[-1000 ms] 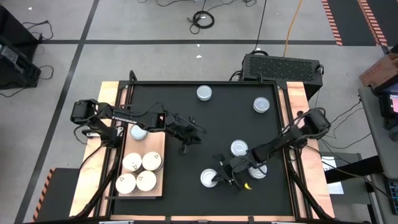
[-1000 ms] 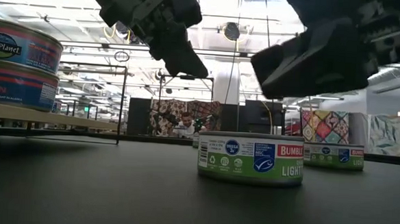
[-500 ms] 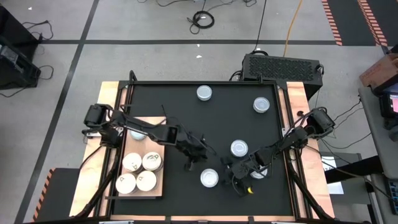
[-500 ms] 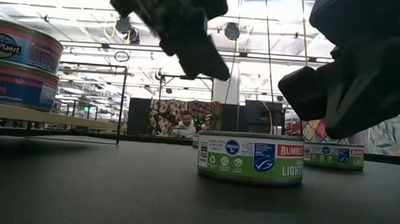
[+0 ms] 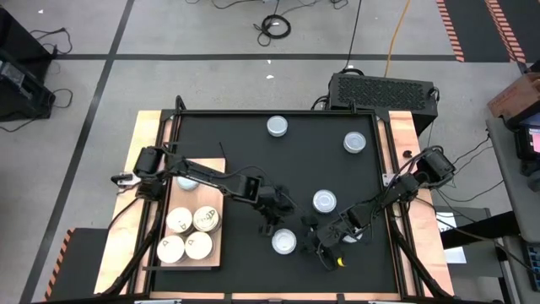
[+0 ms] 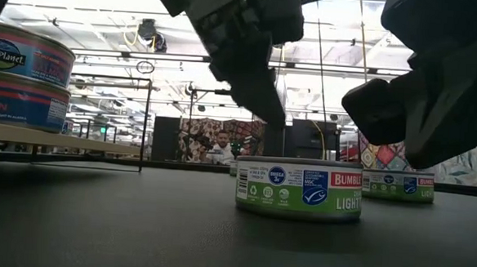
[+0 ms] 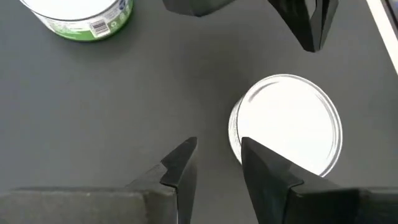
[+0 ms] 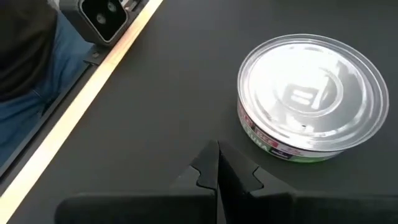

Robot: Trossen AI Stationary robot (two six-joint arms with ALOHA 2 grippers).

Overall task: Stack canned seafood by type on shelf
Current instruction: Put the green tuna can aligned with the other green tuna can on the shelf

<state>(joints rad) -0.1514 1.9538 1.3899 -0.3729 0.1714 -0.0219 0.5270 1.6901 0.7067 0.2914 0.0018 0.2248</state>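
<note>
— Where am I working?
— A robotics lab: taped concrete floor (image 5: 211, 51), loose cables (image 5: 275, 25), a black equipment box (image 5: 381, 89), ceiling strip lights (image 6: 120, 54) above open workspace.

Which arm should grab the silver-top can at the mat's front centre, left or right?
Left, most likely. The left gripper hangs just beside that can with its fingers parted, and its wrist view looks down on the lid. The right gripper is also beside it, but shut, so it would have to open first.
</note>
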